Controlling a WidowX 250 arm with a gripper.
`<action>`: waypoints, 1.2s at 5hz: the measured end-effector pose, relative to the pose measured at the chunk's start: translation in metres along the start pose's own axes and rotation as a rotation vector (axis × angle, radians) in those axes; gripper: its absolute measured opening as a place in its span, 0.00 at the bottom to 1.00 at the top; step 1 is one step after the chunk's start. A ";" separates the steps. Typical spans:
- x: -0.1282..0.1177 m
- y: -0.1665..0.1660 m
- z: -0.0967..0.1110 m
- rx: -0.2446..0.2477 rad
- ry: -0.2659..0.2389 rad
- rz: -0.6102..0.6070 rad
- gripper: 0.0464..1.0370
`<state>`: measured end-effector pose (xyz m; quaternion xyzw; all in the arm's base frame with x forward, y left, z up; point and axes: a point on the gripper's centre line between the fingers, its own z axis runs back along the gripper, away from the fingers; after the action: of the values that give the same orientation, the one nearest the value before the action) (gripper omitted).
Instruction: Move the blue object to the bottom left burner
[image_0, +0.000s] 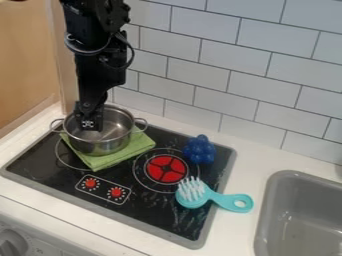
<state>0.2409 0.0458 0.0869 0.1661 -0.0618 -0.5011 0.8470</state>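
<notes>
Camera view: gripper (89, 121) noted hanging over the metal pot (99, 146), at ten o'clock from the red-marked burner (165, 169); whether it is spread or pressed together cannot be determined. Pot sits on a green cloth (110, 160) (cloth lies askew) on the black stovetop (157, 215). Blue object (200, 151), knobbly, located on the stovetop at two o'clock from the same burner, apart from the gripper. Turquoise brush (215, 198) recorded between four and five o'clock from that burner, bristles up, handle extending past the stovetop's edge toward the grey sink (262, 220).
</notes>
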 end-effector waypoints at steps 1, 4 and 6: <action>-0.002 -0.018 -0.009 -0.054 0.017 -0.010 0.96; 0.063 -0.002 -0.019 -0.131 -0.195 0.023 0.96; 0.118 0.011 -0.037 -0.233 -0.258 -0.052 0.96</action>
<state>0.3176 -0.0435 0.0483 0.0026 -0.1069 -0.5439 0.8323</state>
